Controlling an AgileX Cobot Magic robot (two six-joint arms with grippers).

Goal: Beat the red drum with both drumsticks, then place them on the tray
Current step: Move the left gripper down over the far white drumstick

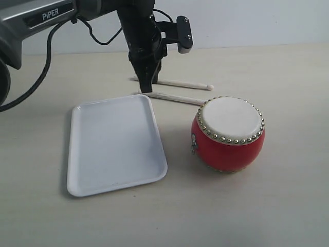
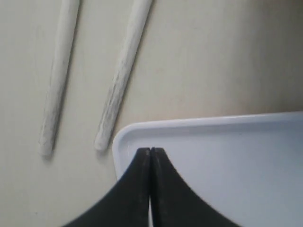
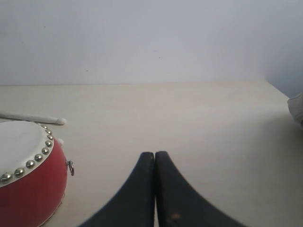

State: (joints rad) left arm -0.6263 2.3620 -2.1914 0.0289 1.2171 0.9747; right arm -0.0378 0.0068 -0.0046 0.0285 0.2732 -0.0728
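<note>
- Our left arm (image 1: pixel 46 16) reaches in from the far left, wrist bent so the left gripper (image 1: pixel 147 87) points straight down, fingers pressed together on nothing.
- Our right gripper (image 3: pixel 155 154) is likewise closed and empty, held roughly level; only its wrist view shows it.

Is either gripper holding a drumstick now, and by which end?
Nothing is held. The left gripper is shut and empty above a corner of the tray; both drumsticks lie on the table. The right gripper is shut and empty too.
</note>
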